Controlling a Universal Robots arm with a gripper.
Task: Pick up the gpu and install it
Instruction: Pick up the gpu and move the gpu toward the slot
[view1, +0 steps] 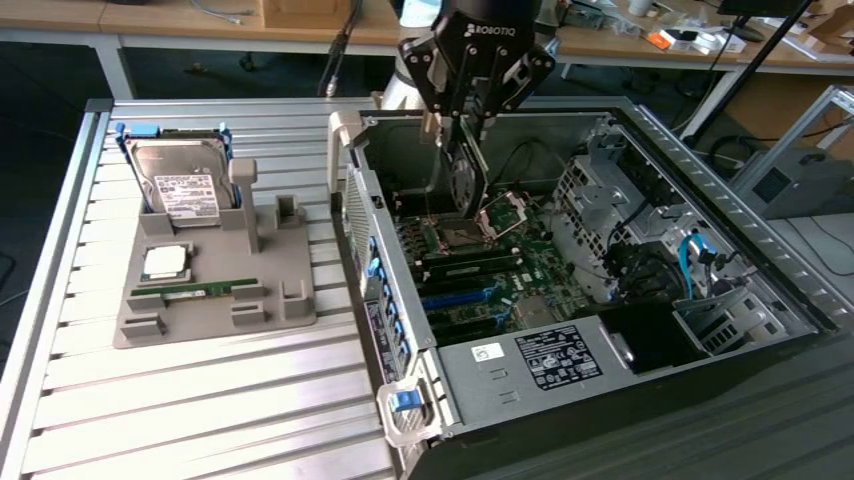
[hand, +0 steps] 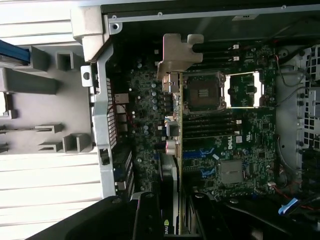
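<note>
Gpu is hanging edge-down in the half-closed gripper's clamp above the motherboard, its lower edge facing the slots.

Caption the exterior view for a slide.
Robot fingers hold the thin dark gpu card above the green motherboard in the open black computer case.

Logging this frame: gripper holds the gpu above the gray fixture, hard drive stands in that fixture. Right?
No. The gripper holds the gpu above the motherboard inside the open case, not above the gray fixture; the exterior view shows it. The hard drive does stand in the fixture.
</note>
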